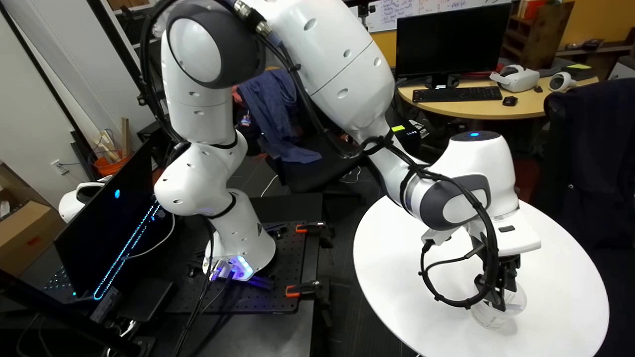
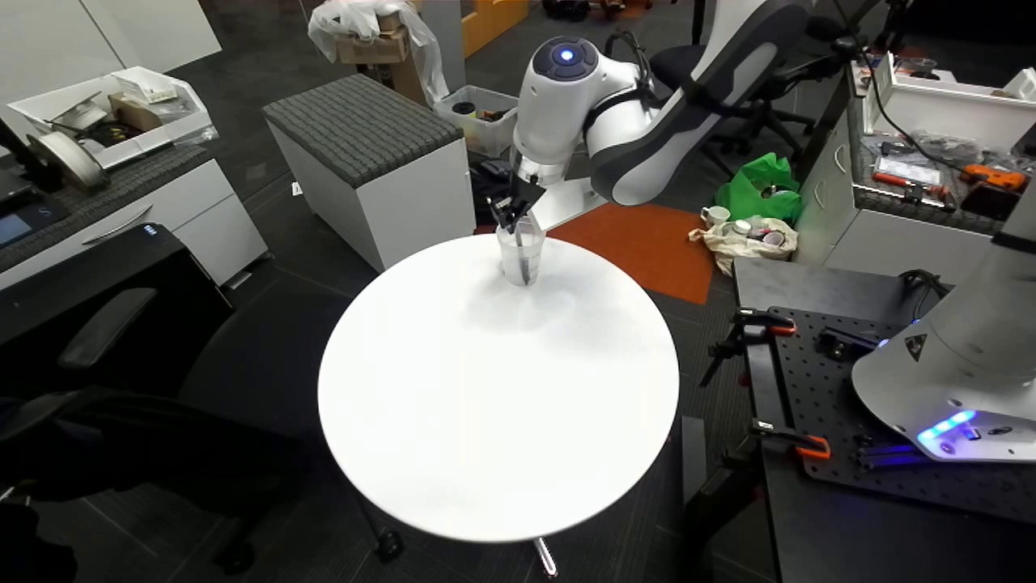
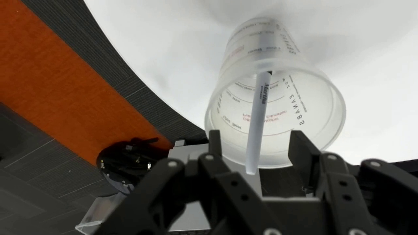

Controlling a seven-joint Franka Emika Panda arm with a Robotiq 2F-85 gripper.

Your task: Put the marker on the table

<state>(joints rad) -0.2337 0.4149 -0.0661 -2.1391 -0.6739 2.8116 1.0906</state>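
Observation:
The marker (image 3: 258, 120) is a slim greyish stick with "Martha" lettering in the wrist view and looks dark in an exterior view (image 2: 524, 261). It leans inside the clear cup (image 3: 307, 111), its upper end sticking out past the rim. The cup stands upright on the round white table (image 2: 502, 405) near its edge; it also shows in an exterior view (image 1: 487, 316). My gripper (image 3: 255, 143) is open at the cup's mouth, its fingers on either side of the marker's upper end and apart from it. The marker cannot be made out in an exterior view, behind the gripper (image 1: 500, 290).
A grey-topped cabinet (image 2: 364, 129) stands just beyond the table's edge near the cup. A black office chair (image 2: 235, 364) is beside the table. The robot's base stands on a dark bench (image 2: 842, 518) across a gap from the table.

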